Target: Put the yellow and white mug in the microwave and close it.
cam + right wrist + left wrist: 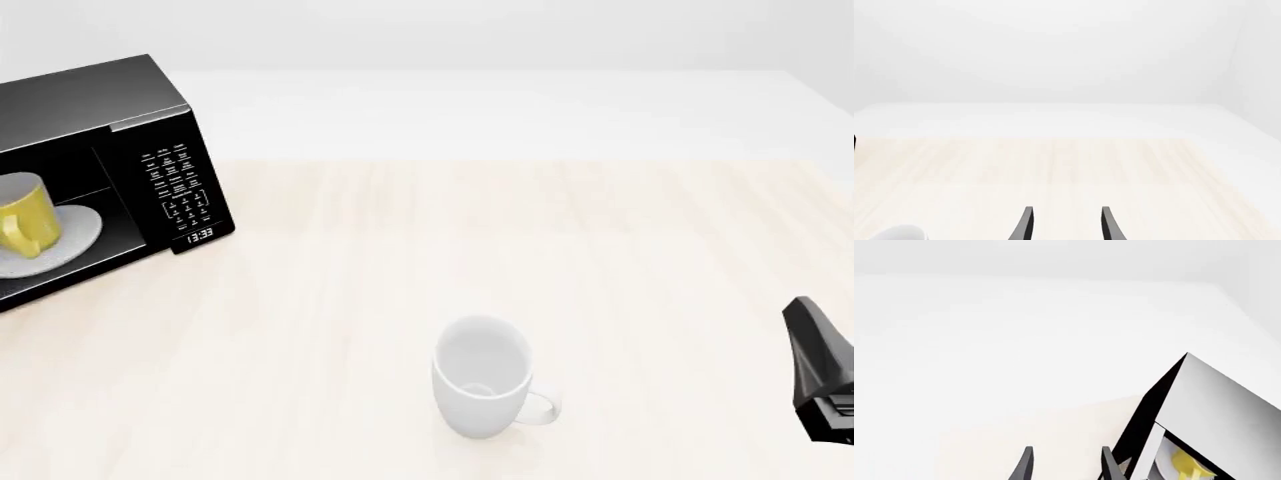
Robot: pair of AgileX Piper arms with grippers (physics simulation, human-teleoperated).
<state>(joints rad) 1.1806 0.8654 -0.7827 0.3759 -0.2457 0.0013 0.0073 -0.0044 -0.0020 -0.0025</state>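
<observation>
"13:33" on microwave display (pixel 199 235) (keypad lettering illegible)

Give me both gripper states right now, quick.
Left gripper: open, holding nothing.
Right gripper: open, holding nothing.
</observation>
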